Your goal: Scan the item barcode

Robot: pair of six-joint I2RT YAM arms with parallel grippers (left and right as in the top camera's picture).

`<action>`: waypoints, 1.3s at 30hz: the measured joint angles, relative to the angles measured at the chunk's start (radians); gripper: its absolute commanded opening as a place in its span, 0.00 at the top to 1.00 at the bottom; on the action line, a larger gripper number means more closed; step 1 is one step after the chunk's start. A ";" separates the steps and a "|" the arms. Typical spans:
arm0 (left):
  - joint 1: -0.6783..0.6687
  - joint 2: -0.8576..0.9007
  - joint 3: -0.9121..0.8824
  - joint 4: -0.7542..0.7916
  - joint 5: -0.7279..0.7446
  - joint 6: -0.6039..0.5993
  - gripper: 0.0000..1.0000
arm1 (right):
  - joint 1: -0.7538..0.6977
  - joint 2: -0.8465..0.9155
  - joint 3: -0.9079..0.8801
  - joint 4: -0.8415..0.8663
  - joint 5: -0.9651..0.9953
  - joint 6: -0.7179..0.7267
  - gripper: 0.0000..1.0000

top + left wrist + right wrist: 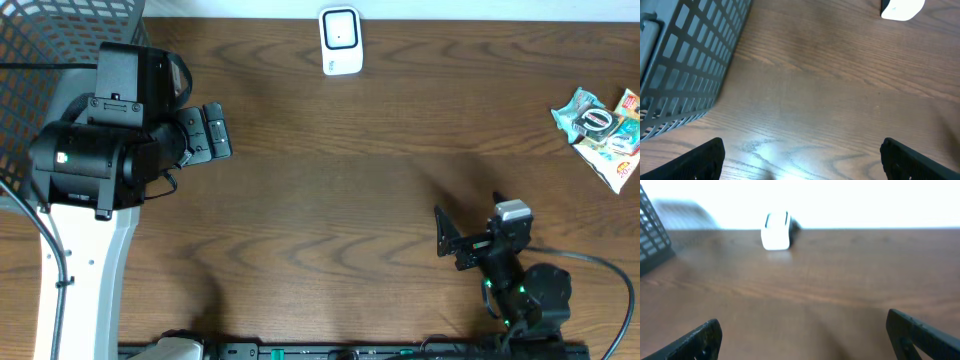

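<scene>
White scanner (340, 41), grey mesh basket (45, 30), brown woodgrain table (350, 180), multicoloured packet (603, 125)

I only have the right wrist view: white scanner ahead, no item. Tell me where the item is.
Observer: Overhead shows a crinkled snack packet at the right edge of the table, off to the right of your right gripper.
Operator: Report the left arm.
Observer: The left gripper is open and empty over bare wood, beside the mesh basket.
Operator: Place the packet against the scanner.
Observer: The scanner stands mid far edge; the packet lies well to its right, nearer the arms.
</scene>
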 measured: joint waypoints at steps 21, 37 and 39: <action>0.000 0.000 0.000 0.000 0.000 0.000 0.02 | 0.010 -0.218 -0.203 0.182 0.084 -0.013 0.01; 0.000 0.000 0.000 0.000 0.000 0.000 0.02 | 0.013 -0.224 -0.208 0.092 0.161 -0.085 0.01; 0.000 0.000 0.000 0.000 0.000 0.000 0.02 | 0.013 -0.224 -0.208 0.090 0.170 -0.078 0.01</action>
